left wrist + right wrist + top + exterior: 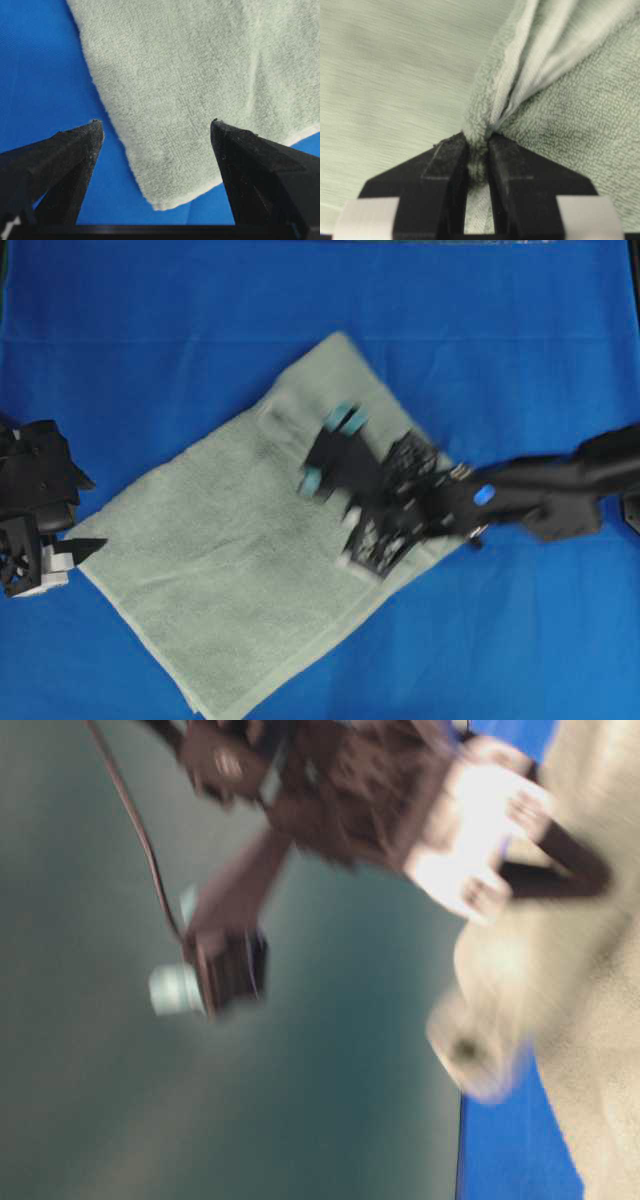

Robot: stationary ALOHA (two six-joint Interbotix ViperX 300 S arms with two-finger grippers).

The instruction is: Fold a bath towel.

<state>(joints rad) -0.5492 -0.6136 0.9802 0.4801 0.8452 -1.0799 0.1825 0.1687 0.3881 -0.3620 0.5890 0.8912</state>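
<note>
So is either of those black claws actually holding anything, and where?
Yes. The right pincer is shut on the bath towel, pinching a bunched fold at its hemmed edge. The left pincer is open over a towel corner, holding nothing.

bath towel (220,570) lies on the counter (480,340), turned diagonal in the overhead view: one corner toward top centre, one toward bottom centre-left, one at the left, one under the right arm. Left claw (157,131) sits at the counter's left edge, just beside the towel's left corner; in its wrist view that corner lies between the two fingers, apart from both. Right arm reaches in from the right edge, over the towel's right half. Right claw (479,150) is above the towel, with a bunched fold of towel between its fingers.
</note>
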